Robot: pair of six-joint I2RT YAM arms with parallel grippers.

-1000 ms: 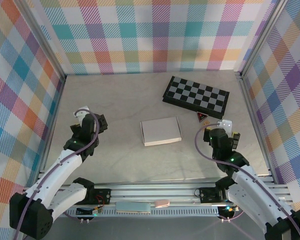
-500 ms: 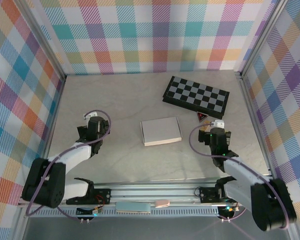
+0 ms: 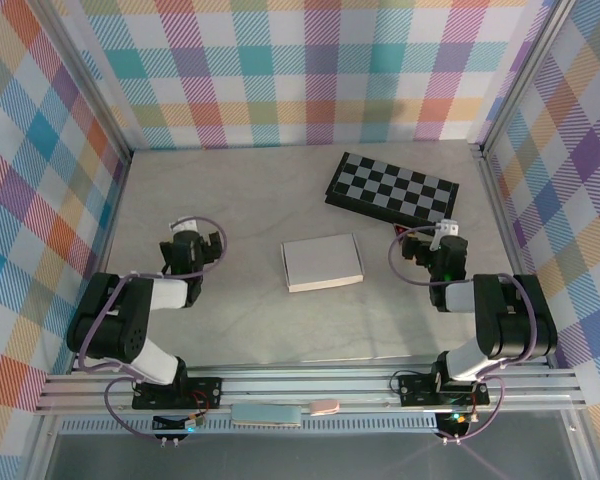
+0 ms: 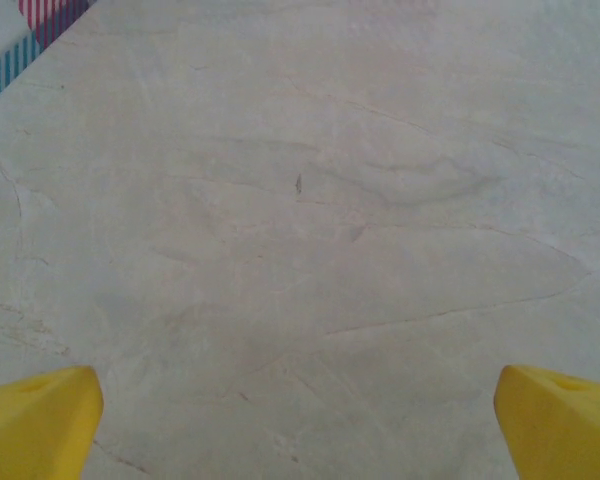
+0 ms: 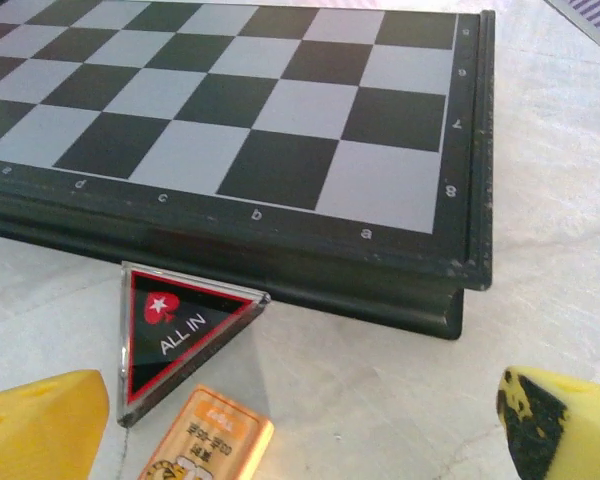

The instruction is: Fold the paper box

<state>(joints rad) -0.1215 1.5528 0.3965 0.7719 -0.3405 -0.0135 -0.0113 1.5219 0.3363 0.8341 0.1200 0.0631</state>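
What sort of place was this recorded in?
Most likely a lab robot test cell: a pale table boxed in by plaid panels, an aluminium rail at its near edge, and staged props, a white paper box and a chequered board.

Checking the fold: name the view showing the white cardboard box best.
Top external: the plain white cardboard box lies whole at mid-table. Left wrist faces pale tabletop; right wrist faces the black-and-grey chequered board.

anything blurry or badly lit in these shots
Top external: even, soft light, no glare on the paper box. Left wrist: the left tool has yellow fingertips soft-edged at the bottom corners. Right wrist: the chessboard and ALL IN triangle read sharp; the orange card at the bottom edge is softer.
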